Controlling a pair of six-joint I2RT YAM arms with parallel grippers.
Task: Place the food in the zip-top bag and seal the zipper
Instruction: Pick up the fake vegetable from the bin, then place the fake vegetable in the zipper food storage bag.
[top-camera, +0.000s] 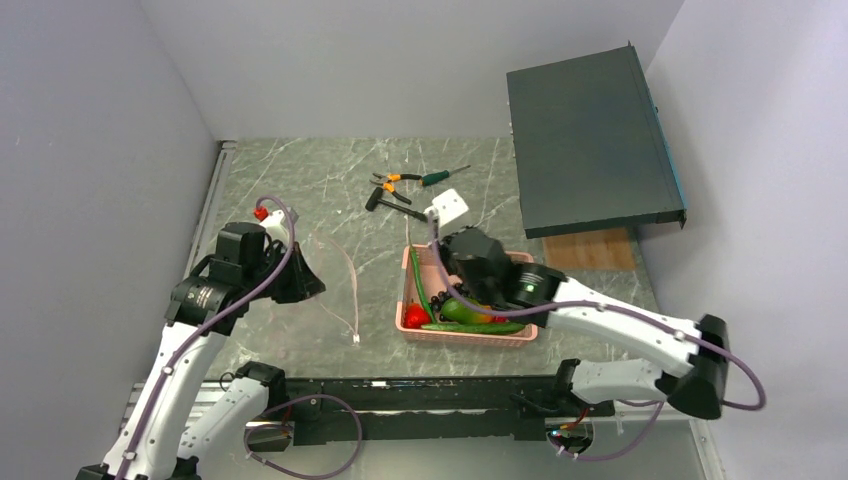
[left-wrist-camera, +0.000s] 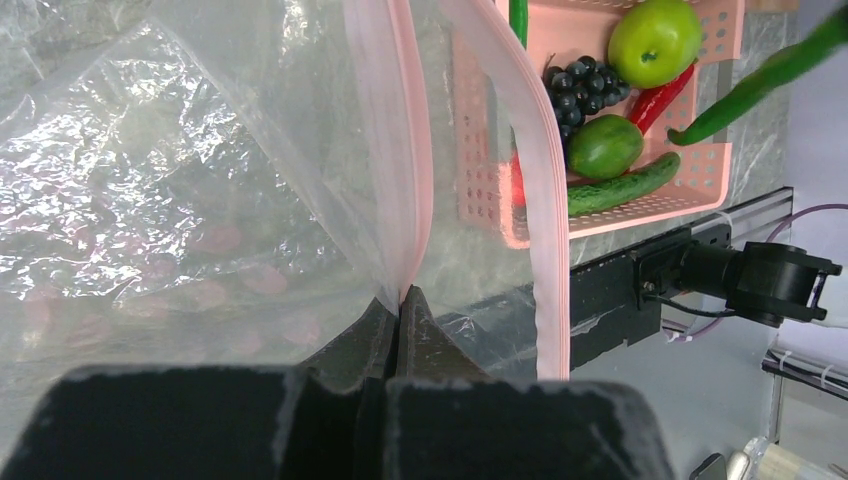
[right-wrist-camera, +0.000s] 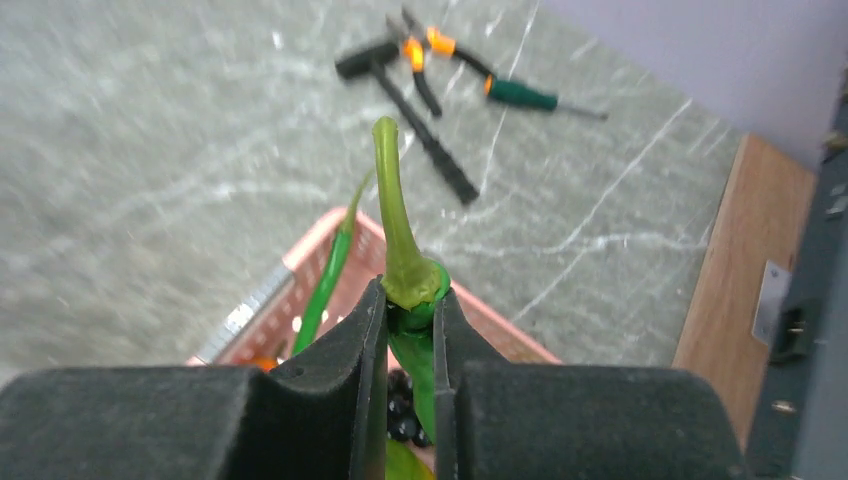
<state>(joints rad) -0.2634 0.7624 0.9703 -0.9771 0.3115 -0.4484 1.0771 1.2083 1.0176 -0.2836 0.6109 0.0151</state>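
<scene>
My left gripper (left-wrist-camera: 401, 292) is shut on the pale pink zipper strip (left-wrist-camera: 400, 180) of the clear zip-top bag (left-wrist-camera: 170, 170) and holds its mouth open left of the pink basket (top-camera: 412, 283). In the top view the bag (top-camera: 330, 275) lies beside my left gripper (top-camera: 312, 285). My right gripper (right-wrist-camera: 410, 300) is shut on the stem end of a long green pepper (right-wrist-camera: 398, 235), just above the basket. The basket holds a green apple (left-wrist-camera: 655, 42), dark grapes (left-wrist-camera: 578, 88), a mango (left-wrist-camera: 606, 146), a red chilli (left-wrist-camera: 660, 98) and another long green pepper (left-wrist-camera: 622, 186).
Orange-handled pliers (top-camera: 395, 184), a screwdriver (top-camera: 440, 177) and a hammer (top-camera: 395, 205) lie behind the basket. A dark grey box (top-camera: 590, 140) on a wooden board (top-camera: 590, 250) stands at the back right. Walls close both sides.
</scene>
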